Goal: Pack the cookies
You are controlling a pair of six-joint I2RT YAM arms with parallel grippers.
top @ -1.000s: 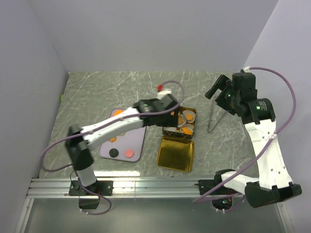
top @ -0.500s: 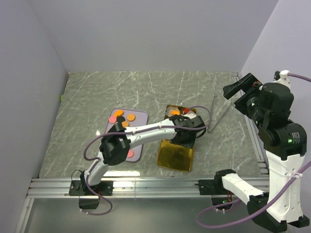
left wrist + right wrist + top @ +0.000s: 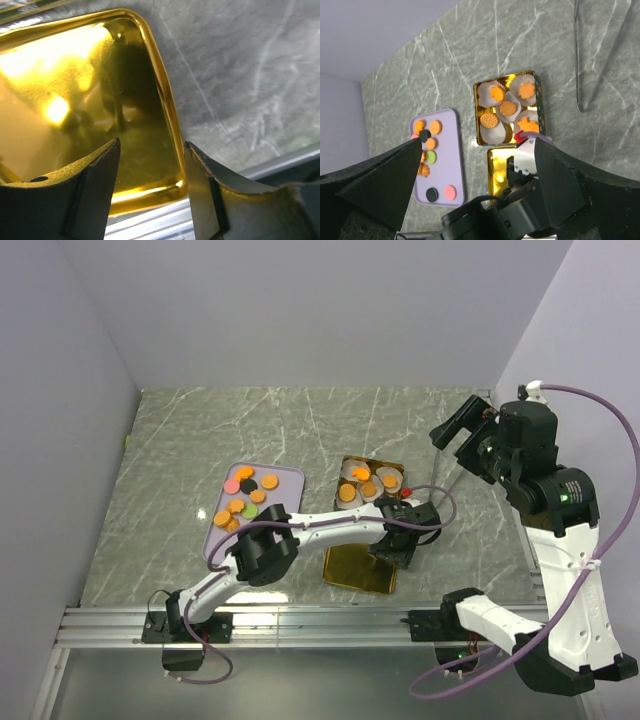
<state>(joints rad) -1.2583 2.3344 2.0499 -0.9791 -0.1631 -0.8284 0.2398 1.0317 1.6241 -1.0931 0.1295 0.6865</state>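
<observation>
Several cookies [image 3: 245,502], orange, pink, black and green, lie on a purple tray [image 3: 285,490]; they also show in the right wrist view [image 3: 431,144]. More orange cookies [image 3: 508,108] sit in white paper cups inside a gold tin [image 3: 345,465]. The tin's gold lid [image 3: 350,565] lies in front of it. My left gripper [image 3: 400,545] is open, low over the lid's right edge; in its wrist view the lid's rim [image 3: 165,100] runs between the jaws of my left gripper [image 3: 152,190]. My right gripper [image 3: 462,432] is open and empty, high above the table's right side.
Thin metal tongs [image 3: 440,475] lie on the marble table right of the tin, also in the right wrist view [image 3: 577,65]. Grey walls stand on three sides. The left arm stretches across the tray's front part. A metal rail runs along the near edge.
My left gripper has swung from above the tin down and right to the lid's right edge, uncovering the tin. My right arm swung out right, then came back left.
</observation>
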